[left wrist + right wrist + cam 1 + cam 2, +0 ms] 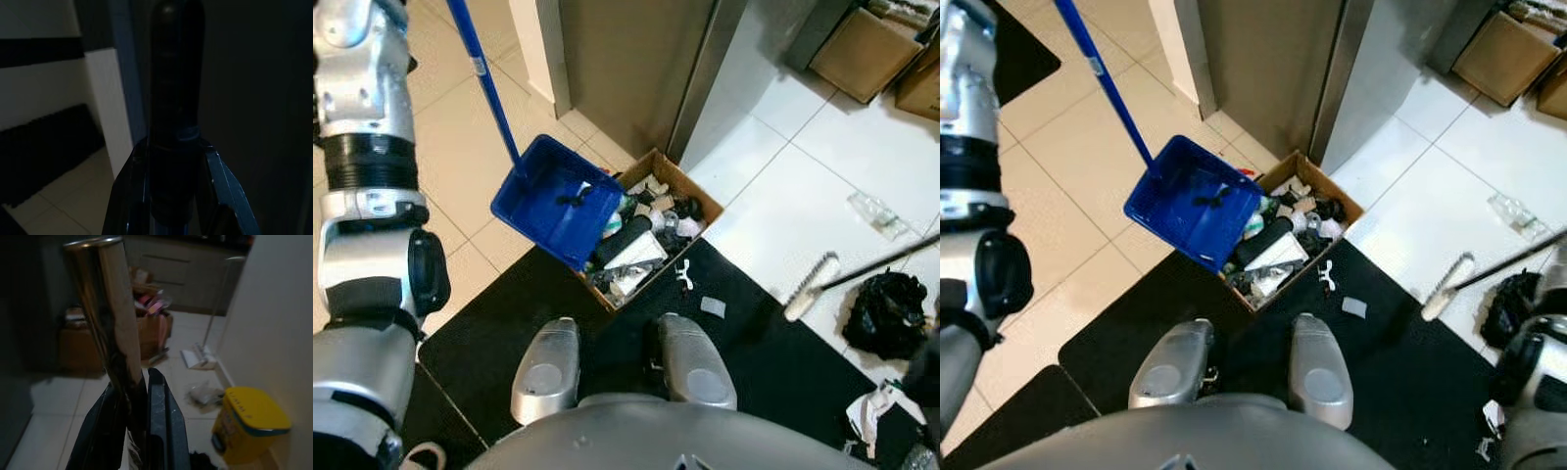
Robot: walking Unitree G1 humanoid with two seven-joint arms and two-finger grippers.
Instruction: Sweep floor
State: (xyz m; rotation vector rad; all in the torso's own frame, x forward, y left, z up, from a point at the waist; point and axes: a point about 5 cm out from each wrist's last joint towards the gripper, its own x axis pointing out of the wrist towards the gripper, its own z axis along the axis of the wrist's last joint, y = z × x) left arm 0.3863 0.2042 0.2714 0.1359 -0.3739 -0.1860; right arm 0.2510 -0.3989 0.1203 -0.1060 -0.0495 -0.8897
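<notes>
Over the box (pixel 651 230), just ahead of the robot's feet, the blue dustpan (pixel 556 199) hung tipped, lip at the box's left edge. Left hand (pixel 173 215) was clenched round the dustpan handle (pixel 481 73). Right hand (pixel 134 431) gripped the broom pole (pixel 105 318); broom head (pixel 810 286) rested on the white floor (pixel 783 196) to the right, near a black bag (pixel 889 311). Risk: pan sat partly left of the box, so debris could spill onto the mat (pixel 509 333). Litter remained at right.

Tiled floor (pixel 803 186): black mat (pixel 764 362), cardboard box (pixel 651 230) (full of rubbish), black bag (pixel 889 313), scattered litter.
</notes>
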